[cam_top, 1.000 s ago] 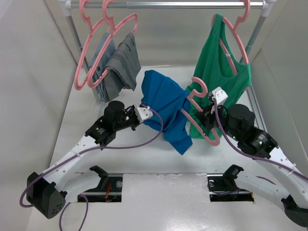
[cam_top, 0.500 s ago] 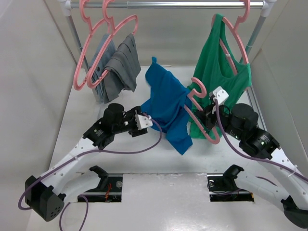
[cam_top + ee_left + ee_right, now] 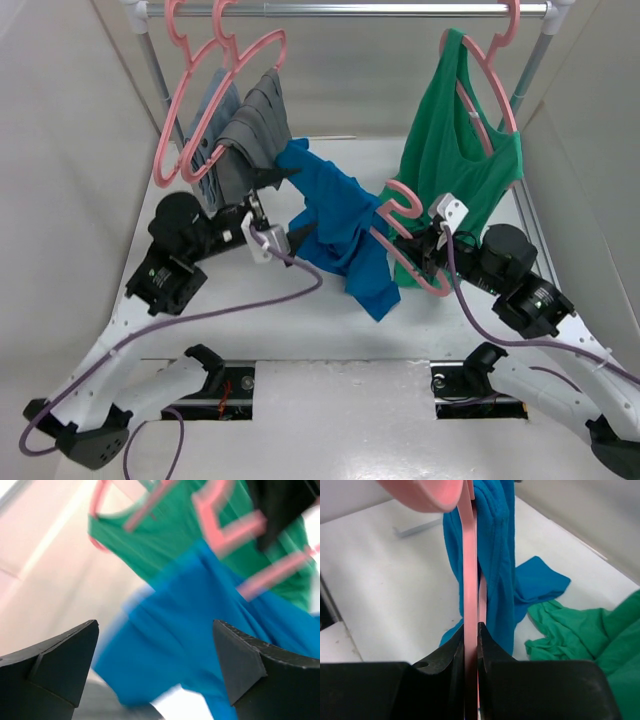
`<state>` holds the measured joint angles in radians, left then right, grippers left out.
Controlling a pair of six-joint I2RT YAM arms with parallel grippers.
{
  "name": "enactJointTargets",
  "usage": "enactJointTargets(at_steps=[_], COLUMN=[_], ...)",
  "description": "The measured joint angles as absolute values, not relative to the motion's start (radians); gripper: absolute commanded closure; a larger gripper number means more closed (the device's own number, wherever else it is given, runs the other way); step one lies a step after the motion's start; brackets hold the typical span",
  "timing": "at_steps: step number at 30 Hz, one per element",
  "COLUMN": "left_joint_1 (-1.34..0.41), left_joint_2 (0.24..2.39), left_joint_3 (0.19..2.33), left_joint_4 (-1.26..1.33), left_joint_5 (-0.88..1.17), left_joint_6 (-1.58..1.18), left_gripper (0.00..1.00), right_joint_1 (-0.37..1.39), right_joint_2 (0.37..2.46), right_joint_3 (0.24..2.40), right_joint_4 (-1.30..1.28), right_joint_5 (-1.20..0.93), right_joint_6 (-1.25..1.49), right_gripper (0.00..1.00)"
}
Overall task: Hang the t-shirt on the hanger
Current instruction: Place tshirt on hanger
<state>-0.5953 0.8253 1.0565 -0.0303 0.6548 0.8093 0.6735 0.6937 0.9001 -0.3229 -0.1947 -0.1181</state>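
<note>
Tank top (image 3: pixel 452 150), green, hangs behind hanger (image 3: pixel 469 580); grey garments (image 3: pixel 255 125) beside t-shirt (image 3: pixel 335 210).

Lab test booth: white walls (image 3: pixel 60 200), clothes rail (image 3: pixel 350 9)

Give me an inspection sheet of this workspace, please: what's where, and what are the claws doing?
Surface: white table, cloth ends lying on it.
Job's things: blue t-shirt bunched against the pink hanger, not yet spread over it.
Clutter: green tank top and grey garments hung on the rail.
Grippers: left gripper open beside the t-shirt; right gripper shut on the hanger.
Cables: purple cables along both arms.
Surroundings: white walls.
</note>
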Motion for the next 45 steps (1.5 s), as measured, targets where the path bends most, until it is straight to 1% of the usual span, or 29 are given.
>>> enactJointTargets(at_steps=[1,6,10,15,16,17,19,20,21,22,24,27,30,31,32,34,35,37,38,41,45], left_joint_1=[-0.598,-0.632,-0.683,-0.694,-0.694,-0.694,-0.694,-0.694,-0.694,-0.695,-0.694,-0.699,-0.699,-0.699,-0.698,-0.686,-0.685,-0.678,-0.675,-0.670,-0.663], left_joint_2=[0.865,1.045,1.155,1.308,1.333,1.354,1.385,1.399,1.410,1.419,1.424,1.420,1.412,1.410,1.409,1.404,1.401,1.384,1.372,1.319,1.251], left_joint_3=[1.115,1.313,1.386,1.502,1.512,1.519,1.526,1.534,1.543,1.552,1.557,1.547,1.518,1.508,1.497,1.469,1.462,1.426,1.404,1.319,1.228], left_joint_4=[-0.031,-0.069,-0.216,-0.446,-0.469,-0.487,-0.513,-0.528,-0.533,-0.528,-0.533,-0.514,-0.455,-0.438,-0.424,-0.400,-0.396,-0.377,-0.371,-0.358,-0.380], left_joint_5=[0.665,0.698,0.701,0.699,0.694,0.685,0.669,0.661,0.648,0.629,0.600,0.569,0.547,0.534,0.524,0.506,0.502,0.482,0.470,0.414,0.308], left_joint_6=[0.810,0.841,0.939,1.061,1.068,1.070,1.077,1.083,1.087,1.091,1.119,1.116,1.055,1.015,0.966,0.828,0.792,0.678,0.620,0.475,0.311], left_gripper=[0.00,0.00,0.00,0.00,0.06,0.24,0.43,0.55,0.79,0.88,1.00,1.00,1.00,1.00,1.00,1.00,1.00,1.00,1.00,1.00,1.00], right_joint_1=[0.673,0.673,0.673,0.673,0.673,0.673,0.673,0.673,0.673,0.679,0.686,0.689,0.690,0.690,0.688,0.687,0.686,0.686,0.685,0.682,0.673], right_joint_2=[0.701,0.736,0.748,0.748,0.748,0.748,0.748,0.748,0.750,0.754,0.752,0.753,0.759,0.762,0.765,0.773,0.777,0.788,0.791,0.796,0.794], right_joint_3=[0.900,0.900,0.900,0.900,0.900,0.900,0.901,0.901,0.901,0.902,0.905,0.908,0.924,0.940,0.961,1.010,1.039,1.100,1.121,1.180,1.222], right_joint_4=[-0.320,-0.313,-0.309,-0.306,-0.306,-0.306,-0.307,-0.315,-0.324,-0.332,-0.333,-0.337,-0.352,-0.361,-0.367,-0.380,-0.389,-0.420,-0.437,-0.450,-0.450], right_joint_5=[-0.212,-0.267,-0.295,-0.308,-0.311,-0.312,-0.311,-0.313,-0.320,-0.336,-0.334,-0.320,-0.276,-0.245,-0.207,-0.131,-0.095,-0.022,0.012,0.079,0.126], right_joint_6=[-0.123,-0.139,-0.144,-0.154,-0.154,-0.155,-0.157,-0.159,-0.161,-0.160,-0.155,-0.146,-0.133,-0.130,-0.125,-0.119,-0.121,-0.121,-0.122,-0.120,-0.119], right_gripper=[1.00,1.00,1.00,1.00,1.00,1.00,1.00,1.00,1.00,1.00,1.00,1.00,0.68,0.59,0.43,0.30,0.22,0.15,0.09,0.00,0.00])
